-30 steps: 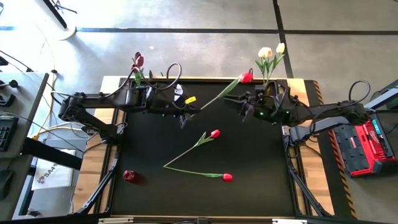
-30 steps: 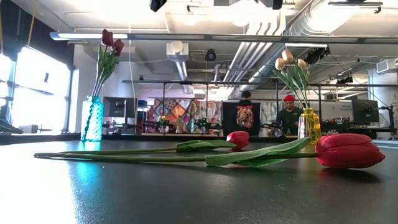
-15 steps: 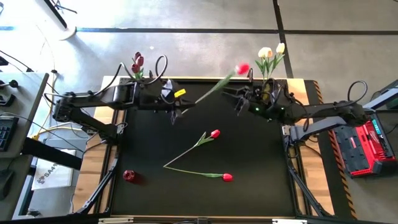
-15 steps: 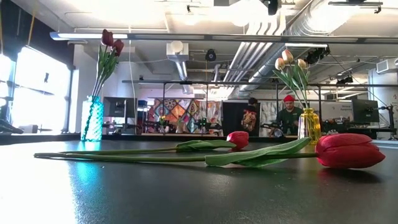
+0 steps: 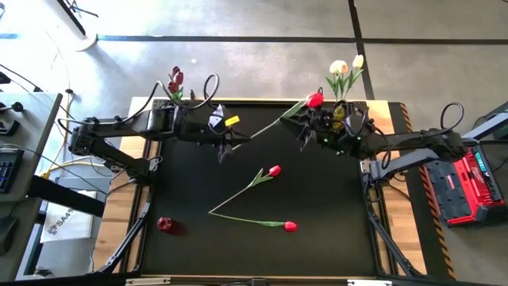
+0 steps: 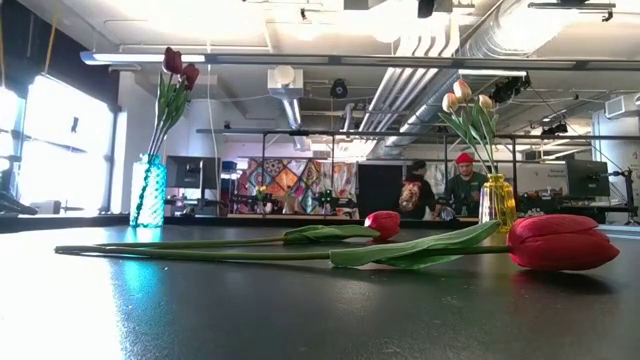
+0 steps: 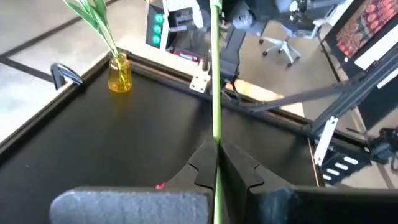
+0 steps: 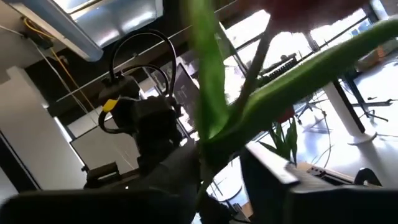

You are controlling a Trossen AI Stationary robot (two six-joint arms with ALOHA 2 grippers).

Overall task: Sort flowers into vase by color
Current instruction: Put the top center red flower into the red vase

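Left tool pinches the red tulip's stem tip, upper middle of the desk; right tool is open around the same stem just under the head.

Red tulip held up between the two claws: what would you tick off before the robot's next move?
1. Left claw grips the held red tulip: ok, stem pinched between its fingers.
2. Right claw has hold too: no; stem and leaf sit right at it.
3. Held head clear of the yellow vase: cannot tell; from above they are side by side.
4. Two loose red tulips lie apart from both arms: ok.
5. Blue vase upright: ok.
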